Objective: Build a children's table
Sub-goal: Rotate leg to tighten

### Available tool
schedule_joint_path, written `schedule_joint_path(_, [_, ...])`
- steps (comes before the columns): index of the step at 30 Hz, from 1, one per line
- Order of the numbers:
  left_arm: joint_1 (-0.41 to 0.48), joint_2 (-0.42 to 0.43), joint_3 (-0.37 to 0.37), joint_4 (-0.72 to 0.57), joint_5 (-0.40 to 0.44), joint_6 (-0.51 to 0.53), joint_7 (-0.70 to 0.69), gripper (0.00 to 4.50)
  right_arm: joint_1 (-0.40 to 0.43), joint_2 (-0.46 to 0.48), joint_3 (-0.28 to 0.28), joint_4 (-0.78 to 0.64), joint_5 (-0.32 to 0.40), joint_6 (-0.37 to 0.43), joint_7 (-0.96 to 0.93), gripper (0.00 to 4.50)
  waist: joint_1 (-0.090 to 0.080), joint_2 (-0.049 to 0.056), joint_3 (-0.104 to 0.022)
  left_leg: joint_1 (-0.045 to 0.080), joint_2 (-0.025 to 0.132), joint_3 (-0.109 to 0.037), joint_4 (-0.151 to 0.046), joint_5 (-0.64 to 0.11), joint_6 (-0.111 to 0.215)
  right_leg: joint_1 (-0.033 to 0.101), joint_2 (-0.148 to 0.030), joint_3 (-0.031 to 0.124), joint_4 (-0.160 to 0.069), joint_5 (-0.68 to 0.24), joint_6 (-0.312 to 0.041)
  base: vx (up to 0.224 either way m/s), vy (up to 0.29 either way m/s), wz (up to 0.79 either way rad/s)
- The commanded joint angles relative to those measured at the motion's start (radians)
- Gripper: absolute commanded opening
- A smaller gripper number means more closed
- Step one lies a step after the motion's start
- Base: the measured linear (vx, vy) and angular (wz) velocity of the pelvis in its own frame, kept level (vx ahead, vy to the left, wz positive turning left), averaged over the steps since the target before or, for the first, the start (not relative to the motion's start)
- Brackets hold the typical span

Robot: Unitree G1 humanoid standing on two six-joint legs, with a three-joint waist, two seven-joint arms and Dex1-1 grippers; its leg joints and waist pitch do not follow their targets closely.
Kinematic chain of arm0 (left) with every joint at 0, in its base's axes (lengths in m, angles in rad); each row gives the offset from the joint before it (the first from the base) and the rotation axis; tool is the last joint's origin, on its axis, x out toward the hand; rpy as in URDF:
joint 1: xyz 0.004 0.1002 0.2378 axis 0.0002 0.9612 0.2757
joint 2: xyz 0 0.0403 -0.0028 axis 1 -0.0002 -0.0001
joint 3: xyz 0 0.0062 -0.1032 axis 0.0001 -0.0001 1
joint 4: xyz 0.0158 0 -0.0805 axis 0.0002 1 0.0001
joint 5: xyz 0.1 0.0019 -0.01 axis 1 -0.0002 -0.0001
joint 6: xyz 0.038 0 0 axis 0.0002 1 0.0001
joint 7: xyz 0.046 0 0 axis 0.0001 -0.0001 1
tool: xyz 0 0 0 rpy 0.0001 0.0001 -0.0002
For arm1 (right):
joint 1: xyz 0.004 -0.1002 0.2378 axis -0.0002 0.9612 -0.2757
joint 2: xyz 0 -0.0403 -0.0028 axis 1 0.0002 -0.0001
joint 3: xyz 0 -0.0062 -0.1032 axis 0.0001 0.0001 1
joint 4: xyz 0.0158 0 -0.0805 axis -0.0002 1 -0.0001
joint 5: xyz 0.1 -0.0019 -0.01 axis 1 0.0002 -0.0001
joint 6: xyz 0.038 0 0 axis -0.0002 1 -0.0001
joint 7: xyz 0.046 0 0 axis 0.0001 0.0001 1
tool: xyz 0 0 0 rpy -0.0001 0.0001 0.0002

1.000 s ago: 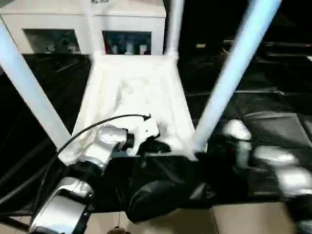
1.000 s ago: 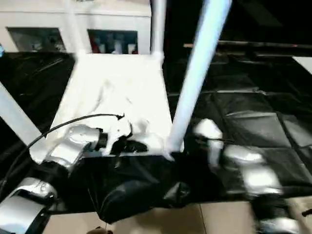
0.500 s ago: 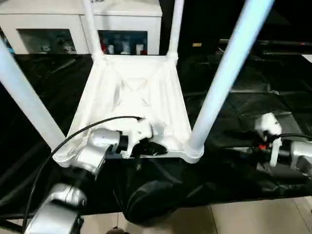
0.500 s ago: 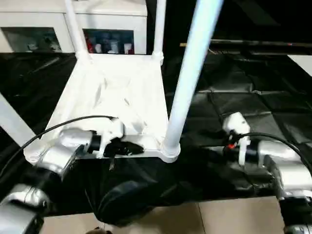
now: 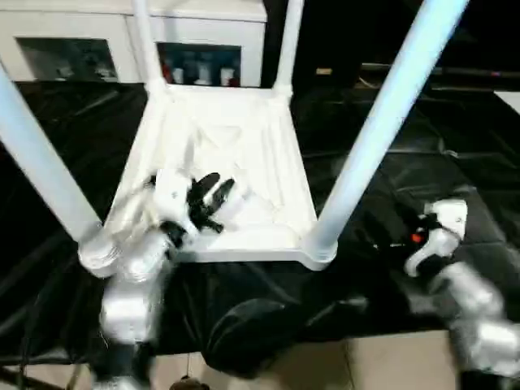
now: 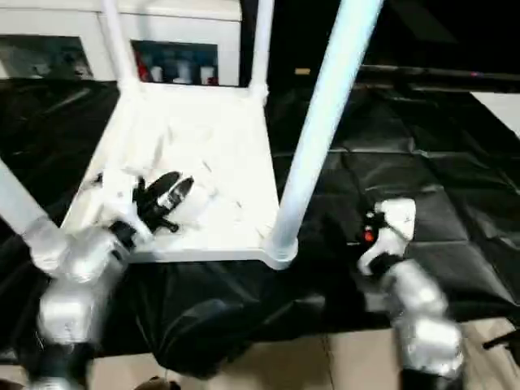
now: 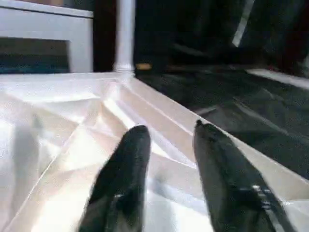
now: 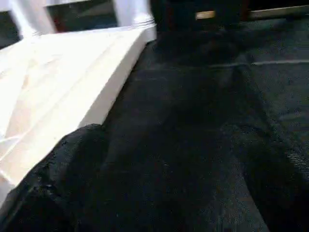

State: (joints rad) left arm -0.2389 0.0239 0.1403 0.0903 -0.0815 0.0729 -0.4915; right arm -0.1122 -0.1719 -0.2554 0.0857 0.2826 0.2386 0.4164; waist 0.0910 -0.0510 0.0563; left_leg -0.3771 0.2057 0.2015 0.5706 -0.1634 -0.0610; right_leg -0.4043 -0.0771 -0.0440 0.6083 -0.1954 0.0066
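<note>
1. The tabletop (image 5: 236, 162) lies upside down on a black sheet (image 5: 455, 138), ribbed underside facing up, at the centre of my head view.
2. Four legs stand upright in its corner sockets: the near-right leg (image 5: 370, 138) at 3 o'clock of the tabletop's near edge, the near-left leg (image 5: 41, 171) at 9 o'clock, the two far legs (image 5: 286, 45) at 12 o'clock.
3. My left jaws (image 5: 210, 195) sit over the ribbed underside, just inside the near edge. My left wrist view shows the two black fingers (image 7: 126, 164) apart with white ribbing in the gap, clamped on nothing.
4. My right jaws (image 5: 439, 231) are at 3 o'clock, over the black sheet, apart from the near-right leg. They stand apart.
5. Edges: the tabletop's right rim (image 8: 113, 82) runs past my right wrist with bare sheet beside it.
6. Open room: the sheet right of the tabletop is bare toward 3 o'clock. A white cabinet (image 5: 195, 49) with glass doors stands beyond the far edge at 12 o'clock. Pale floor (image 5: 390, 361) shows at 6 o'clock.
</note>
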Motion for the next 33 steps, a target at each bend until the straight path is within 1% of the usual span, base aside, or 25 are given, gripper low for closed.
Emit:
schedule_joint_path(1, [0.026, -0.014, 0.018, -0.056, 0.045, -0.008, 0.116, 1.83, 0.013, -0.01, 0.028, -0.046, -0.029, 0.014, -0.02, 4.5, -0.003, 0.018, -0.055, 0.015, 0.031, -0.02, -0.069, -0.292, 0.006, 0.033, -0.048, 0.036, -0.089, -0.267, -0.117, 0.0, 0.0, 0.0])
schedule_joint_path(4, [0.069, -0.022, 0.021, -0.081, 0.065, 0.012, 0.17, 1.83, 0.035, -0.018, 0.082, -0.071, -0.062, 0.0, 0.009, 4.5, -0.01, 0.022, -0.055, 0.012, 0.029, -0.022, -0.069, -0.317, -0.006, 0.036, -0.047, 0.035, -0.093, -0.269, -0.092, 0.0, 0.0, 0.0])
schedule_joint_path(5, [0.107, -0.025, 0.012, -0.107, 0.074, -0.003, 0.179, 1.83, 0.063, -0.016, 0.102, -0.101, -0.071, -0.017, 0.018, 4.5, -0.007, 0.031, -0.057, 0.015, 0.028, -0.022, -0.068, -0.318, -0.006, 0.034, -0.047, 0.038, -0.094, -0.268, -0.087, 0.0, 0.0, 0.0])
schedule_joint_path(7, [0.123, -0.025, 0.006, -0.117, 0.085, -0.013, 0.183, 1.83, 0.074, -0.011, 0.105, -0.112, -0.071, -0.02, 0.013, 4.5, -0.007, 0.023, -0.057, 0.013, 0.028, -0.02, -0.066, -0.313, -0.001, 0.035, -0.044, 0.038, -0.095, -0.242, -0.089, 0.0, 0.0, 0.0])
schedule_joint_path(13, [0.174, -0.032, -0.017, -0.15, 0.122, -0.029, 0.25, 1.83, 0.122, -0.015, 0.14, -0.138, -0.069, -0.051, 0.037, 4.5, -0.006, 0.03, -0.055, 0.014, 0.031, -0.025, -0.07, -0.326, -0.005, 0.035, -0.04, 0.035, -0.09, -0.208, -0.106, 0.0, 0.0, 0.0])
schedule_joint_path(14, [0.172, -0.031, -0.019, -0.148, 0.131, -0.04, 0.266, 1.83, 0.121, -0.015, 0.144, -0.137, -0.067, -0.056, 0.043, 4.5, -0.009, 0.051, -0.048, -0.033, 0.021, -0.079, -0.108, -0.371, 0.046, 0.071, -0.035, -0.034, -0.076, -0.221, -0.103, 0.0, 0.0, 0.0])
schedule_joint_path(15, [0.172, -0.029, -0.02, -0.147, 0.133, -0.043, 0.27, 1.83, 0.121, -0.015, 0.146, -0.138, -0.067, -0.057, 0.043, 4.5, -0.015, 0.043, -0.055, -0.026, 0.024, -0.094, -0.095, -0.391, 0.06, 0.071, -0.038, -0.041, -0.085, -0.196, -0.106, 0.0, 0.0, 0.0])
schedule_joint_path(16, [0.172, -0.028, -0.018, -0.146, 0.134, -0.047, 0.277, 1.83, 0.12, -0.015, 0.15, -0.137, -0.068, -0.061, 0.045, 4.5, -0.021, 0.055, -0.054, -0.02, 0.034, -0.117, -0.096, -0.414, 0.064, 0.071, -0.037, -0.053, -0.079, -0.168, -0.132, 0.005, -0.019, 0.47])
schedule_joint_path(17, [0.173, -0.035, -0.001, -0.145, 0.114, -0.05, 0.286, 1.83, 0.121, -0.019, 0.158, -0.131, -0.076, -0.075, 0.051, 4.5, -0.052, 0.083, -0.051, -0.011, 0.082, -0.207, -0.125, -0.467, 0.109, 0.075, -0.001, -0.083, -0.022, -0.105, -0.218, 0.026, -0.042, 0.56])
schedule_joint_path(18, [0.173, -0.035, -0.001, -0.145, 0.114, -0.05, 0.286, 1.83, 0.121, -0.019, 0.158, -0.131, -0.076, -0.075, 0.051, 4.5, -0.065, 0.088, -0.048, 0.001, 0.096, -0.244, -0.136, -0.481, 0.133, 0.065, 0.011, -0.085, 0.006, -0.127, -0.237, 0.026, -0.042, 0.56])
schedule_joint_path(19, [0.176, -0.044, 0.037, -0.149, 0.093, -0.058, 0.311, 1.83, 0.128, -0.021, 0.159, -0.122, -0.068, -0.08, 0.061, 4.5, -0.083, 0.087, -0.046, 0.011, 0.085, -0.288, -0.133, -0.441, 0.207, 0.051, 0.013, -0.065, 0.036, -0.175, -0.266, 0.002, -0.086, 0.47])
schedule_joint_path(20, [0.176, -0.044, 0.037, -0.149, 0.093, -0.058, 0.311, 1.83, 0.128, -0.021, 0.159, -0.122, -0.068, -0.08, 0.061, 4.5, -0.083, 0.082, -0.045, 0.006, 0.06, -0.291, -0.124, -0.405, 0.24, 0.052, 0.006, -0.052, 0.029, -0.171, -0.293, 0.002, -0.132, 0.51])
schedule_joint_path(21, [0.183, -0.047, 0.053, -0.167, 0.088, -0.067, 0.327, 1.83, 0.137, -0.02, 0.152, -0.126, -0.05, -0.069, 0.066, 4.5, -0.075, 0.041, -0.036, -0.03, -0.001, -0.163, -0.032, -0.313, 0.212, 0.069, -0.091, 0.017, -0.089, -0.17, -0.347, 0.002, -0.132, 0.51])
schedule_joint_path(22, [0.185, -0.047, 0.063, -0.177, 0.083, -0.073, 0.336, 1.83, 0.141, -0.018, 0.148, -0.128, -0.04, -0.061, 0.067, 4.5, -0.075, 0.041, -0.036, -0.03, -0.001, -0.163, -0.032, -0.313, 0.212, 0.069, -0.091, 0.017, -0.089, -0.17, -0.347, 0.013, -0.163, 0.37])
schedule_joint_path(23, [0.185, -0.047, 0.064, -0.178, 0.083, -0.073, 0.337, 1.83, 0.141, -0.018, 0.148, -0.128, -0.039, -0.061, 0.067, 4.5, -0.009, 0.002, -0.048, -0.047, -0.04, -0.089, 0.035, -0.07, 0.099, 0.101, -0.145, 0.05, -0.128, -0.43, -0.054, 0.006, -0.149, 0.01])
schedule_joint_path(24, [0.194, -0.038, 0.063, -0.195, 0.083, -0.075, 0.335, 1.83, 0.149, -0.023, 0.153, -0.136, -0.035, -0.061, 0.076, 4.5, 0.031, 0.009, -0.05, -0.059, -0.032, -0.093, 0.054, -0.057, 0.111, 0.106, -0.177, 0.09, -0.13, -0.495, 0.078, 0.006, -0.149, 0.01])
schedule_joint_path(25, [0.209, -0.023, 0.059, -0.207, 0.082, -0.079, 0.333, 1.83, 0.155, -0.034, 0.162, -0.133, -0.044, -0.078, 0.086, 4.5, 0.033, -0.003, -0.052, -0.073, -0.029, -0.096, 0.069, -0.073, 0.129, 0.111, -0.19, 0.107, -0.122, -0.48, 0.115, -0.005, -0.106, -0.07])
schedule_joint_path(26, [0.211, -0.022, 0.058, -0.209, 0.085, -0.08, 0.335, 1.83, 0.155, -0.034, 0.161, -0.132, -0.044, -0.079, 0.086, 4.5, 0.048, 0.001, -0.051, -0.097, -0.029, -0.115, 0.099, -0.09, 0.148, 0.126, -0.221, 0.12, -0.112, -0.401, 0.12, 0.0, 0.0, 0.0])
schedule_joint_path(27, [0.229, -0.011, 0.057, -0.226, 0.115, -0.092, 0.358, 1.83, 0.155, -0.041, 0.15, -0.12, -0.044, -0.083, 0.086, 4.5, 0.056, 0.01, -0.046, -0.09, -0.016, -0.129, 0.103, -0.086, 0.14, 0.115, -0.236, 0.113, -0.114, -0.332, 0.04, 0.0, 0.0, 0.0])
schedule_joint_path(28, [0.229, -0.011, 0.057, -0.226, 0.115, -0.092, 0.358, 1.83, 0.155, -0.041, 0.15, -0.12, -0.044, -0.083, 0.086, 4.5, 0.057, 0.02, -0.046, -0.077, -0.006, -0.131, 0.079, -0.063, 0.134, 0.11, -0.215, 0.092, -0.111, -0.293, -0.039, 0.0, 0.0, 0.0])
schedule_joint_path(29, [0.233, -0.004, 0.067, -0.23, 0.137, -0.098, 0.382, 1.83, 0.153, -0.045, 0.146, -0.115, -0.043, -0.085, 0.086, 4.5, 0.059, 0.04, -0.054, -0.048, 0.006, -0.118, 0.017, -0.01, 0.151, 0.105, -0.144, 0.046, -0.093, -0.195, -0.168, 0.003, 0.052, -0.01])
schedule_joint_path(30, [0.233, -0.004, 0.067, -0.23, 0.137, -0.098, 0.382, 1.83, 0.153, -0.045, 0.146, -0.115, -0.043, -0.085, 0.086, 4.5, 0.046, 0.06, -0.052, 0.002, 0.031, -0.109, -0.024, -0.002, 0.205, 0.065, -0.053, -0.001, -0.059, -0.121, -0.214, 0.003, 0.052, -0.01])
schedule_joint_path(31, [0.233, 0.008, 0.09, -0.231, 0.157, -0.114, 0.411, 1.83, 0.15, -0.053, 0.143, -0.112, -0.041, -0.08, 0.089, 4.5, 0.032, 0.067, -0.063, 0.025, 0.059, -0.122, -0.028, -0.015, 0.237, 0.053, -0.038, -0.004, -0.035, -0.087, -0.215, 0.008, 0.091, 0.07])
schedule_joint_path(32, [0.24, 0.024, 0.122, -0.233, 0.17, -0.152, 0.433, 1.83, 0.151, -0.073, 0.145, -0.118, -0.047, -0.087, 0.103, 4.5, 0.023, 0.078, -0.067, 0.029, 0.087, -0.135, -0.033, -0.049, 0.243, 0.05, -0.04, -0.004, -0.016, -0.042, -0.209, -0.001, 0.11, 0.05])
schedule_joint_path(33, [0.252, 0.035, 0.151, -0.244, 0.166, -0.182, 0.439, 1.83, 0.154, -0.093, 0.143, -0.127, -0.037, -0.074, 0.126, 4.5, 0.015, 0.073, -0.063, 0.016, 0.08, -0.128, -0.043, -0.128, 0.201, 0.062, -0.054, 0.002, -0.026, -0.02, -0.203, -0.001, 0.11, 0.05])
